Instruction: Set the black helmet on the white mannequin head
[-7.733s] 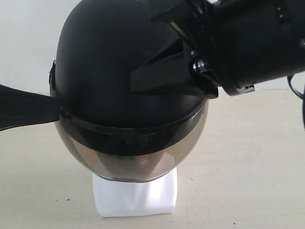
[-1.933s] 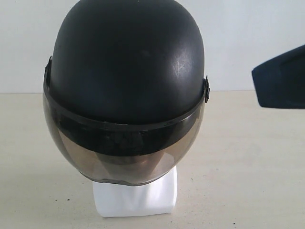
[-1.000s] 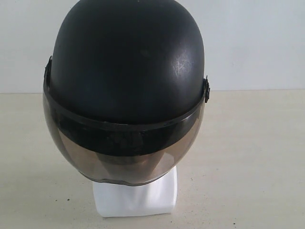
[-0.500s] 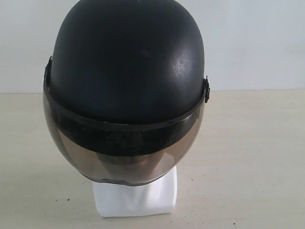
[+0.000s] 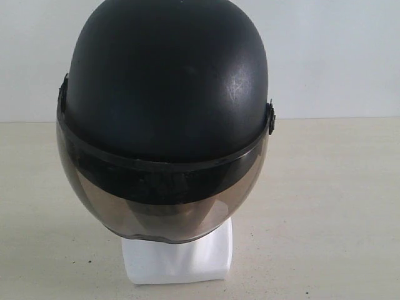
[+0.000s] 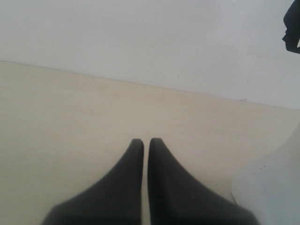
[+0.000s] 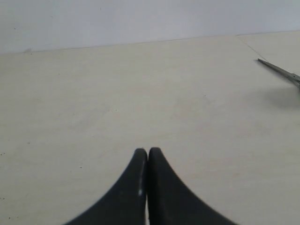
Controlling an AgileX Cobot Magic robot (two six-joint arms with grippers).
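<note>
Helmet: the black helmet (image 5: 169,81) sits squarely over the white mannequin head (image 5: 178,256), dome upright, covering it down to the neck
Visor: the smoky visor (image 5: 162,209) hangs down in front; its curved lower edge overlaps the top of the neck base, and the face behind it is too dim to make out
Helmet edges: the dome's top is cut by the upper edge of the exterior view; a small pivot knob (image 5: 271,120) juts out where visor meets shell
Base: only the blocky white neck base shows, standing on the table (image 5: 325,206), narrower than the helmet above it
Open room: bare beige tabletop lies on both sides of the base, wider on the right of the exterior view, running back to the white wall (image 5: 331,56)
Left claw: the left claw (image 6: 143,141) has its fingers drawn together with nothing between them, low over bare table; a white rounded shape (image 6: 272,187) sits just beside one finger, what it is I cannot tell
Right claw: the right claw (image 7: 147,151) has its fingertips pressed together, empty, with open tabletop ahead up to the wall; a thin grey pointed thing (image 7: 281,72) lies near the frame edge, well apart from the tips
</note>
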